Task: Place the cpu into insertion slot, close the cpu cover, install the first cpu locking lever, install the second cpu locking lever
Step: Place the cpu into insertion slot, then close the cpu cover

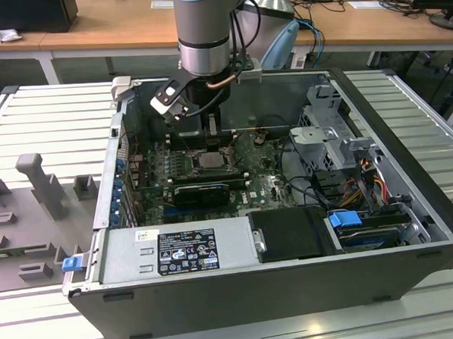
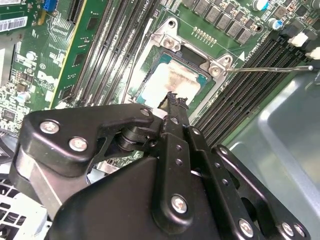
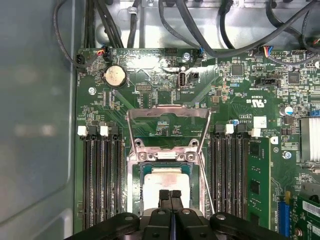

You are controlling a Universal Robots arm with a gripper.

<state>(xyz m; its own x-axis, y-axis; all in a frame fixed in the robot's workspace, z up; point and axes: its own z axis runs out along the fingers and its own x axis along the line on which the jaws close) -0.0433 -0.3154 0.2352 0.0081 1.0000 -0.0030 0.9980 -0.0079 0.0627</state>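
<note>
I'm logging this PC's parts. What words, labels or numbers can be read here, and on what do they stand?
Black label on the power supply: print too small to read.
White printing on the motherboard: too small to read.
The cpu: no legible print.

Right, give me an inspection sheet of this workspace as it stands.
Surface: grey slatted metal table bearing the open black computer case.
Job's things: small silvery square cpu lies in its socket; thin metal cpu cover frame raised open; wire locking lever standing free.
Clutter: grey moulded fixtures on the exterior view's left.
Hand: black hand shut, over the cpu.
Cables: black cables along the motherboard's edge.
Surroundings: wooden desks behind.
</note>
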